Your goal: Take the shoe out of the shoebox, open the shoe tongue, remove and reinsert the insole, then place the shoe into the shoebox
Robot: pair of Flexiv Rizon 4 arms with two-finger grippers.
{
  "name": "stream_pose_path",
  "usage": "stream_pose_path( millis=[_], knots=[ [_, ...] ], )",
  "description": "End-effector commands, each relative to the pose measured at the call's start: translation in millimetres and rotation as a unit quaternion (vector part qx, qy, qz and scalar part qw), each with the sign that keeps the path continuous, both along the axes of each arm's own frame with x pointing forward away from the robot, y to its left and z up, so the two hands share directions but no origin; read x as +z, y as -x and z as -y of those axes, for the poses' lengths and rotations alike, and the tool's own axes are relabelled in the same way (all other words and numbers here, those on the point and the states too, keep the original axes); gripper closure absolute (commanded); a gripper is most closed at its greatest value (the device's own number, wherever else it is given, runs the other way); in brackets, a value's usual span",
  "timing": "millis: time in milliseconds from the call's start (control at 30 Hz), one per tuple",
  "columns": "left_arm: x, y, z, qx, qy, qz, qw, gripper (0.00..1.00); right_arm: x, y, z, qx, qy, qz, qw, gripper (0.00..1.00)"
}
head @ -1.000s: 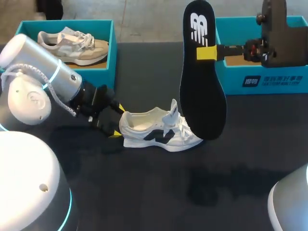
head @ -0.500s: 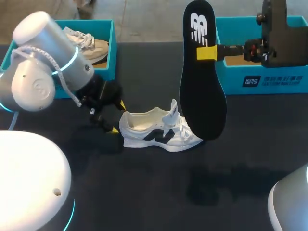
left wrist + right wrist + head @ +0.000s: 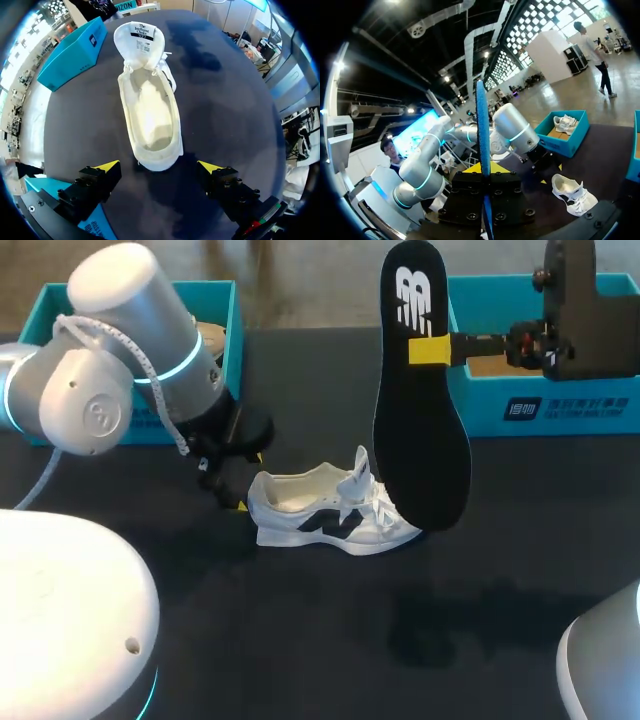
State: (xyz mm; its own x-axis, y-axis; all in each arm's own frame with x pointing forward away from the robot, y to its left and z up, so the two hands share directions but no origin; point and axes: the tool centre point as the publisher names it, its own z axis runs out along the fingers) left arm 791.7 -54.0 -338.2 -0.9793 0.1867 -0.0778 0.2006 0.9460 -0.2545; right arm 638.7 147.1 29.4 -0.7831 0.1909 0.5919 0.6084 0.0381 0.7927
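Observation:
A white shoe (image 3: 330, 510) with a black side mark lies on the dark table, tongue folded up. In the left wrist view the shoe (image 3: 150, 110) is empty inside. My left gripper (image 3: 159, 166) stands open at the heel, fingertips on either side and clear of it. The head view shows the left gripper (image 3: 243, 480) just left of the heel. My right gripper (image 3: 432, 350) is shut on the black insole (image 3: 420, 410), which hangs upright above the shoe's toe. From the right wrist, the insole (image 3: 482, 130) shows edge-on between the right gripper's (image 3: 484, 171) fingers.
A teal shoebox (image 3: 560, 405) stands at the back right behind my right arm. Another teal box (image 3: 228, 350) at the back left holds a beige shoe and is mostly hidden by my left arm (image 3: 120, 380).
My left arm has swung up and toward the back, now covering most of the left box, while its gripper stays by the heel. The right arm and insole have not moved.

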Motion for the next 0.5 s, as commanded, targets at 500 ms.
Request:
stream_pose_path(
  millis=[500],
  knots=[
    [6.5, -2.3, 7.7, 0.035, -0.048, 0.006, 0.998, 0.00, -0.4, -2.1, -2.5, 0.001, 0.001, -0.001, 1.000, 1.00]
  ],
)
